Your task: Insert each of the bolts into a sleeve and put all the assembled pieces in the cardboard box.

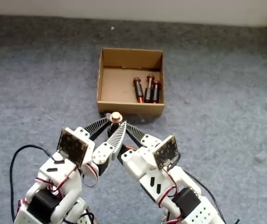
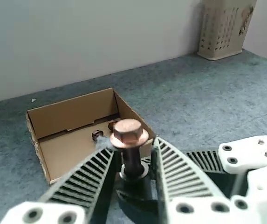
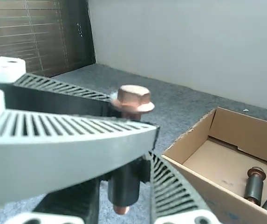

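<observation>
Holding one bolt (image 1: 116, 116) upright in mid-air, already seated in its dark sleeve (image 3: 124, 193), just outside the cardboard box (image 1: 131, 108) and close against the near wall. Long axis vertical: hexagonal copper head on top, copper tip poking out under the sleeve's lower end. Clamped from both sides: by the left gripper (image 2: 134, 143), closed on the bolt's bare shank right under the head, and by the right gripper (image 3: 123, 172), closed on the sleeve lower down, ribbed fingers crossing. Between the held piece and the box floor, just that near wall. Inside the box, toward the right side, three assembled pieces (image 1: 148, 89) side by side, heads toward the far wall, touching or nearly so. Underneath everything, grey carpet (image 1: 226, 116); beside the left arm, a looping black cable (image 1: 17, 156); farther off, a beige slatted bin (image 2: 224, 28) and brown blinds (image 3: 30, 28). From above, sleeve hidden under the head and the converging fingers. From the right wrist, middle of the held piece covered by a left finger, and one boxed piece cut off at the frame edge. Lying flat or leaning, for the boxed three: hard to tell.
</observation>
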Controlling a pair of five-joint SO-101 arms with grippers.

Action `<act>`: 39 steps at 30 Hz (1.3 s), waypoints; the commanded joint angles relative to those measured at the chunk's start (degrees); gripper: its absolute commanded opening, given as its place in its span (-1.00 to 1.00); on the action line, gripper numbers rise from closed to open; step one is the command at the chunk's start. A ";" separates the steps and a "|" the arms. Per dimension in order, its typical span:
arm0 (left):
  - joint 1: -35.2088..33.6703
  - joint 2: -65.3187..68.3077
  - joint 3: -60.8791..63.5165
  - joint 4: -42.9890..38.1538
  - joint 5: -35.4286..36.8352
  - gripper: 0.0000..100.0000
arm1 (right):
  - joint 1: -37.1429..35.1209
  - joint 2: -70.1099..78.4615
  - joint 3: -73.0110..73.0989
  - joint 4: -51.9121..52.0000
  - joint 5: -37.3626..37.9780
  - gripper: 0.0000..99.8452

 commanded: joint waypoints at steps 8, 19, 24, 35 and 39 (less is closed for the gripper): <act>-10.07 -0.31 -3.21 0.00 -0.70 -0.71 | 4.44 -1.01 7.96 1.45 0.18 -0.99; -23.52 -0.48 -3.82 16.18 -5.63 -0.76 | 6.46 -1.01 7.96 5.85 -3.25 -0.99; -29.14 -0.48 1.98 17.58 -8.35 -0.99 | 9.71 -1.01 7.96 5.85 -3.43 -0.99; -33.36 -0.48 18.51 11.43 -9.32 -0.99 | 10.24 -1.01 7.96 5.93 -3.43 -0.99; -33.36 -0.48 20.97 8.09 -9.67 -0.99 | 11.56 -1.01 7.96 5.93 -3.43 -0.99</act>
